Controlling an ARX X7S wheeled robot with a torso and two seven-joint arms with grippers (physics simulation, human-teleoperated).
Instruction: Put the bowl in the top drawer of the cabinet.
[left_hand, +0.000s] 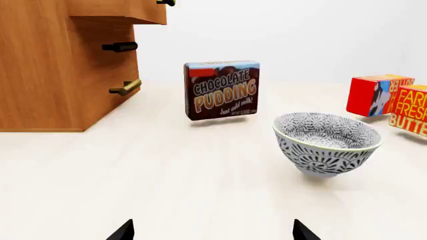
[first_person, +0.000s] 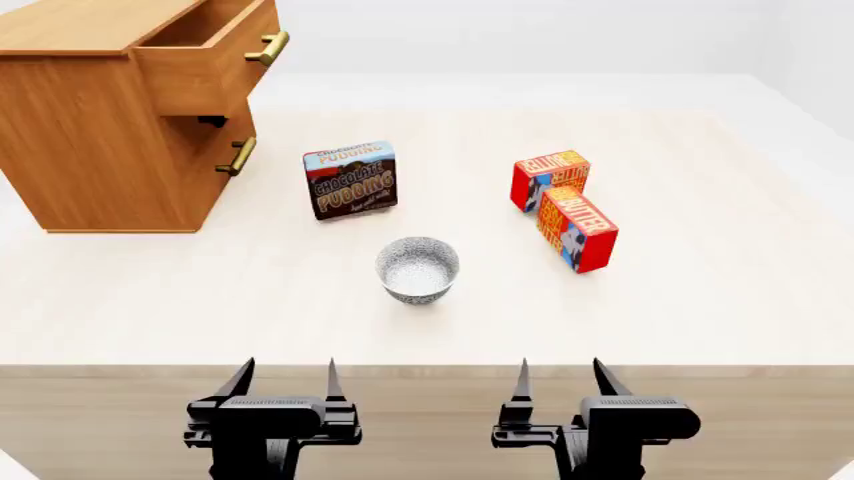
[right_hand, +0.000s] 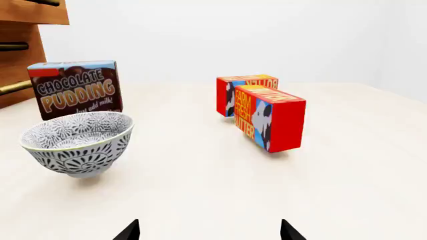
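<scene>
Both grippers hang at table's near edge, left gripper (first_person: 283, 378) and right gripper (first_person: 559, 376), jaws spread, empty. Bowl (first_person: 418, 269) upright at 12 o'clock, mid-table. Beyond – chocolate pudding box (first_person: 351, 180) at 11, two butter boxes (first_person: 566, 208) at 1. Cabinet (first_person: 94, 130) far at 10, top drawer (first_person: 207, 55) pulled open.

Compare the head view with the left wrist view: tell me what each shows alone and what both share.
Only the head view shows the cabinet's top, the inside of the pulled-out top drawer, both butter boxes whole, and both grippers, left and right, open at the table's near edge.

Only the left wrist view shows the bowl's patterned outer wall and its foot from the side.

Both show the bowl standing empty on the table, the chocolate pudding box behind it, and the cabinet with its brass handles.
</scene>
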